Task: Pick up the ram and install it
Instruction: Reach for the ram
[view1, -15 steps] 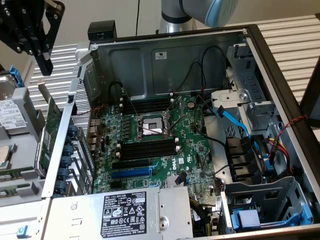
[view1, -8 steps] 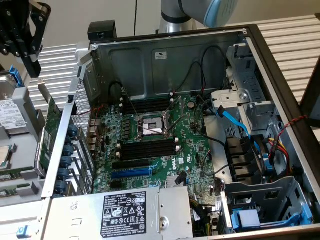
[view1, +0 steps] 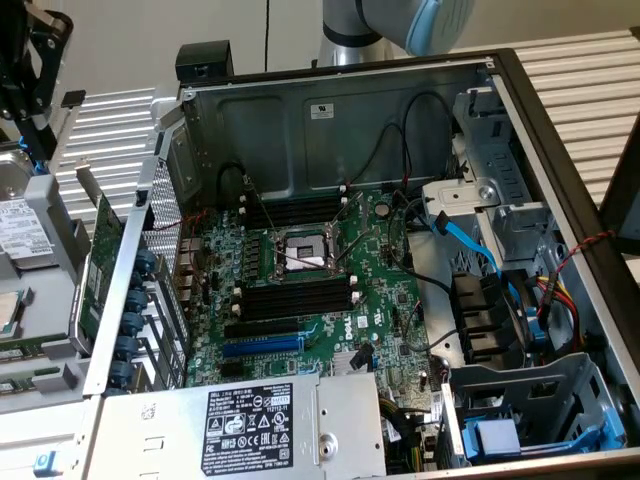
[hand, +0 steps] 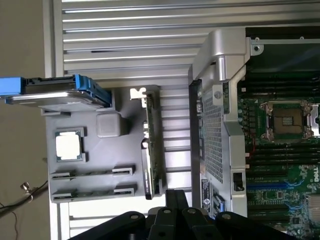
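fingers pinched together, gripping nothing, hanging nr the grey tray. ram sits in the tray, untouched.

The arm has rounded silver-grey joints and a pale blue end cap; its gripper is matte black with round-knuckled linkages.

The robot's hand, fingers pressed together, hangs over a slatted desk beside an open computer case. On a grey holder lie a ram stick, a second stick, a processor and a blue-framed drive. A green card stands on edge between holder and case.
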